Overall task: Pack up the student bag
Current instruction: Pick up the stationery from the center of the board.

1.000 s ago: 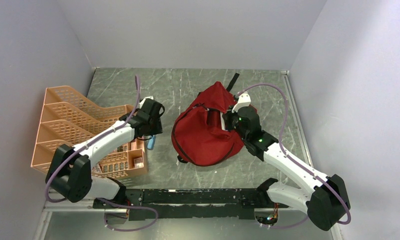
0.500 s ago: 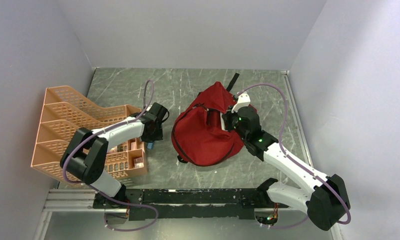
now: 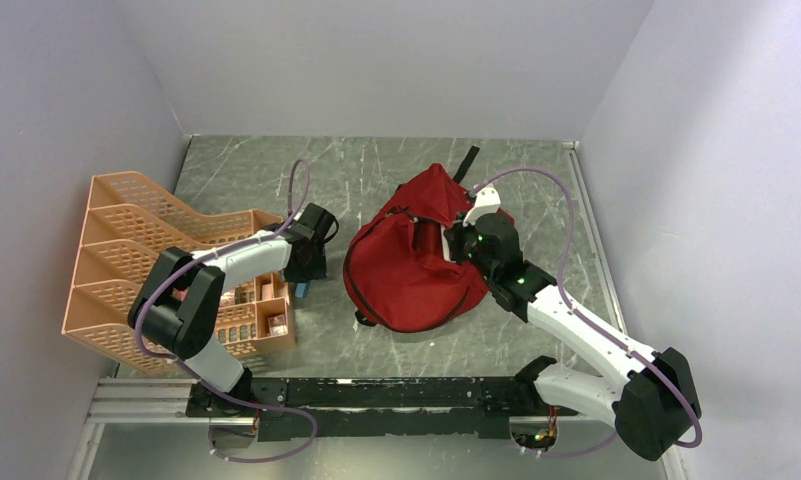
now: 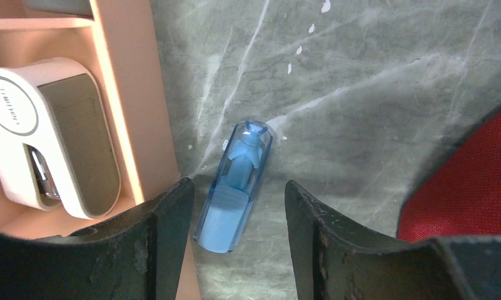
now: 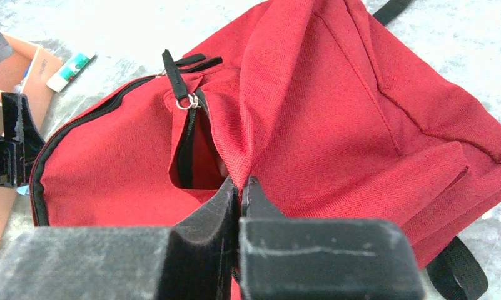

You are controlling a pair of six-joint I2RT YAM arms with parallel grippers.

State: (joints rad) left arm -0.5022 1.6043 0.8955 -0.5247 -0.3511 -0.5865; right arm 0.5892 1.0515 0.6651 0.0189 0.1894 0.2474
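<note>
We read the layout as a two-handed job. The student bag (image 3: 406,275) lies slumped in the middle of the table (image 3: 376,180). The right gripper (image 5: 241,187) is clamped on a fold of its red fabric, on the bag's 3 o'clock side beside the zip opening (image 5: 188,156). We judge that the pinch is there to lift the cloth and keep the mouth gaping toward 9 o'clock, where the supplies are.

Over there the left gripper (image 4: 236,190) hangs fingers-down with its jaws apart. They straddle a translucent blue capped piece (image 4: 238,178) lying flat on the table just beside the orange mesh organiser (image 3: 126,250). There is a gap on each side and nothing is gripped yet. The piece lies slightly askew to the fingers, its cap toward 1 o'clock in the left wrist view. The organiser wall stands close behind one finger, so we think closing needs care.

By count we see:
- one bag, with one zip opening and one ringed zip pull (image 5: 176,81) showing
- one organiser, with a white pencil sharpener in its near compartment
- one blue piece under the left gripper
- one small teal-and-white stick (image 5: 69,70) on the table by the organiser, which we cannot identify
- two arms
- a few other small items in the organiser, too small for us to count
</note>
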